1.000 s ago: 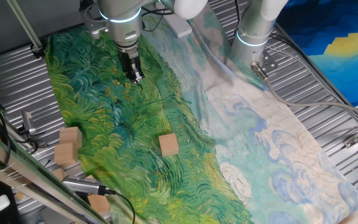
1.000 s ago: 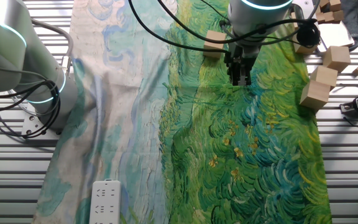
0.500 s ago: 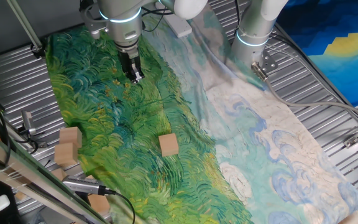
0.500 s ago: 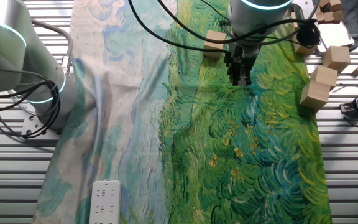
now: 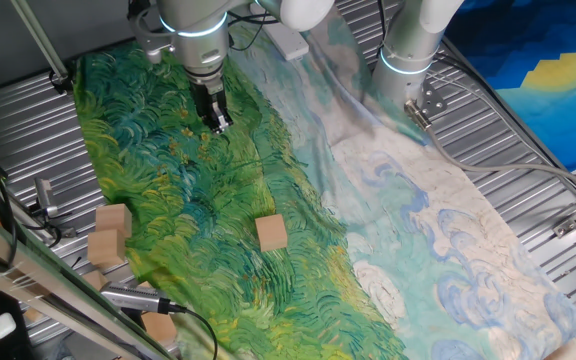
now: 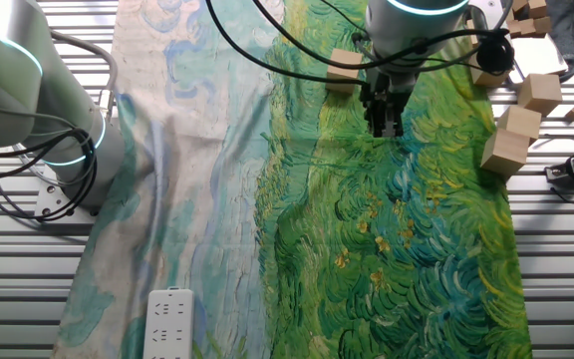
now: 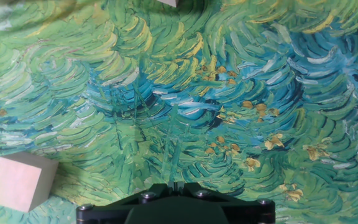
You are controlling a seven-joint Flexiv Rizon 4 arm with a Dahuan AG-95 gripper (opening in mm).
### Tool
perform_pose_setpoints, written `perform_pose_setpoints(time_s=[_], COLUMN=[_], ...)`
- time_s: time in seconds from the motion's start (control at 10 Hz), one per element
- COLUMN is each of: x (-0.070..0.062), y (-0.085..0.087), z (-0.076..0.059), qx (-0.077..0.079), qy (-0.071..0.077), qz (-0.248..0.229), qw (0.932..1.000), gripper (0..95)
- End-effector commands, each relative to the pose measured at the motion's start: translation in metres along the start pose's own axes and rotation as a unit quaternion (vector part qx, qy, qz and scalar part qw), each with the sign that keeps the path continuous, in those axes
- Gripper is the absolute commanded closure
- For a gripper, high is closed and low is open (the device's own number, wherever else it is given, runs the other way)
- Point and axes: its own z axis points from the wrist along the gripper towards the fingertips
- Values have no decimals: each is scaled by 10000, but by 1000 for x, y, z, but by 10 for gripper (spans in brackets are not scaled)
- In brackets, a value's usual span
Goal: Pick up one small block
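The gripper [image 5: 218,122] is held above the painted cloth [image 5: 198,200] toward the far edge of the table, its fingers drawn narrow with nothing between them. The small block [image 5: 271,232] is seen alone mid-cloth, well apart from the gripper. Look-alike cubes [image 5: 108,235] are gathered at the cloth's near-left edge, so the isolated one is judged the easiest pick.

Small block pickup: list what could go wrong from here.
1. The gripper hangs far from the small block lying alone on the painted cloth; a misjudged approach might nudge it.
2. The cloth is wrinkled, so the block may shift or tilt.
3. Look-alike cubes at the cloth's edge could be mistaken for it.
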Motion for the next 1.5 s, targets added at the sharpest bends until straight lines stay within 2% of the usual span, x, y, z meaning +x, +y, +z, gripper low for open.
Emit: perform_pose_setpoints(time_s=[0.1,0.2,0.3,0.4,0.5,0.6,0.8,1.1,1.3,1.4,1.5], x=[2,2,3,1,-1,-2,-2,-4,-4,-1,0], y=[0,0,0,3,6,8,12,18,24,28,29], z=[0,0,1,9,17,36,54,67,82,94,98], qx=[12,17,-10,-98,-121,-128,-177,-155,-18,60,39], qy=[2,3,33,15,7,-18,-40,-32,-16,37,102], qz=[-530,-637,-444,-304,-196,-98,52,29,-94,-297,-459], qw=[9986,9980,9990,9995,9997,9999,9998,9999,10000,9995,9989], gripper=[950,950,950,950,950,950,950,950,950,950,950])
